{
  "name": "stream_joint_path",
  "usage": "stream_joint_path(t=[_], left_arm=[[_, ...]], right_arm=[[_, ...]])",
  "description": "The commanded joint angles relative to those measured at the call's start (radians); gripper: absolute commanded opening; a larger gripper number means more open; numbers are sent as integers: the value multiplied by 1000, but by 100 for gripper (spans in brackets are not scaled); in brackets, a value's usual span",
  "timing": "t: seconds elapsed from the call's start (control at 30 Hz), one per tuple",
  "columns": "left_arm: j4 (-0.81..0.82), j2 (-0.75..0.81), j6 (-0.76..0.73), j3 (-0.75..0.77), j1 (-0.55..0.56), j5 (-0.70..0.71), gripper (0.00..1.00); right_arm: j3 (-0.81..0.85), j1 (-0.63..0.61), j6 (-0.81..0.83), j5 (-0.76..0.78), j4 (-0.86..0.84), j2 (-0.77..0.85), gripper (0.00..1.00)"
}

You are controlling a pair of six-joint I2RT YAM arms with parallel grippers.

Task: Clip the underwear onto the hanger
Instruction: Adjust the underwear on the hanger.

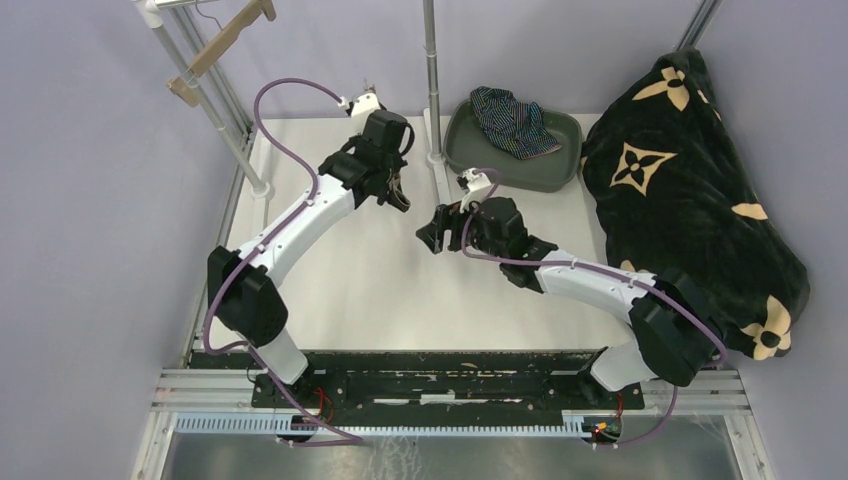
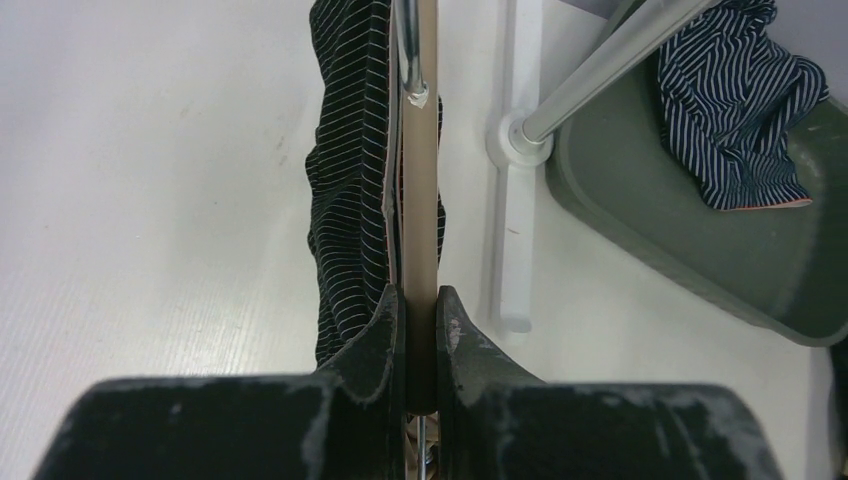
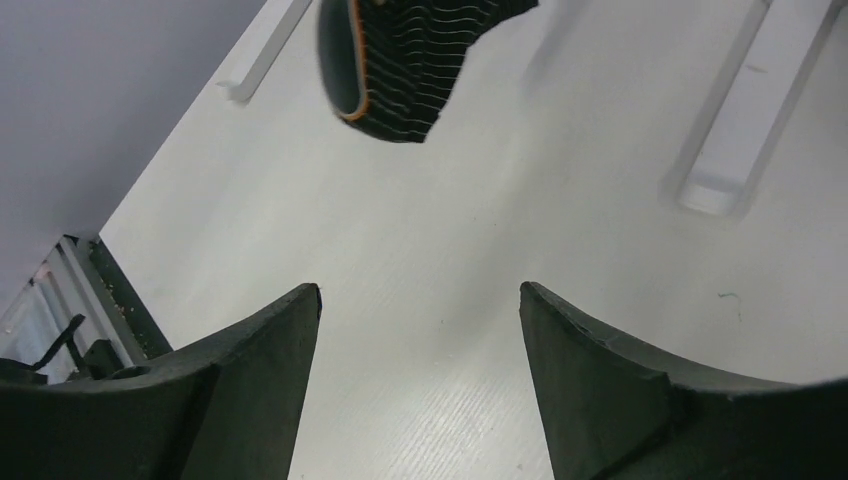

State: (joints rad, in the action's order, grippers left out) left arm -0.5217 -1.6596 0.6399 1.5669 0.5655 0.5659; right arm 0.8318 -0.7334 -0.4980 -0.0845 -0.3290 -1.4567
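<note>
– Left gripper (image 2: 420,300) sits nearest in its wrist view, jaws pressed together on the hanger (image 2: 422,200). Is that firm enough?
– It looks like a thin pinch (a wood bar, taken edge-on). If the bar twists in the jaws, the hanger could tip and the pinstripe pair (image 2: 345,200) could slide off.
– Is that pair clipped?
– Cannot tell. It hangs against the bar's left side, above the table (image 3: 500,200). A metal fitting (image 2: 410,50) shows at the top of the bar, but whether it bites the cloth is hidden.
– And the right gripper (image 3: 418,290)?
– Spread wide, nothing in it, well above the table, with the pinstripe pair hanging ahead of it.
– Where's the other one?
– The navy pair (image 1: 515,122) lies bunched in the tray (image 1: 565,170), well apart from the hanger. The pole (image 1: 433,80) stands just beside the tray, so a careless reach could knock it. A grab at bunched cloth may also catch only one fold (and drop it on the way over).
</note>
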Motion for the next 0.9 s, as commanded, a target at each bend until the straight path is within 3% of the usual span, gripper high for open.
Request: stream_joint_path(t=[0.0,0.23,0.53,0.87], left_arm=[[27,-23,56,101,6,-33,3],[13,-54,58,136,12,-55,3],[14,-55,62,112,21,-53,3],[14,-50,79,105,30,-59,3]], right_arm=[[-20,-71,132,118,-124,31,81],[5,-113,144,170,-159,-33,80],[73,-113,182,221,-46,28,84],[73,-114,198,239,-97,18,85]])
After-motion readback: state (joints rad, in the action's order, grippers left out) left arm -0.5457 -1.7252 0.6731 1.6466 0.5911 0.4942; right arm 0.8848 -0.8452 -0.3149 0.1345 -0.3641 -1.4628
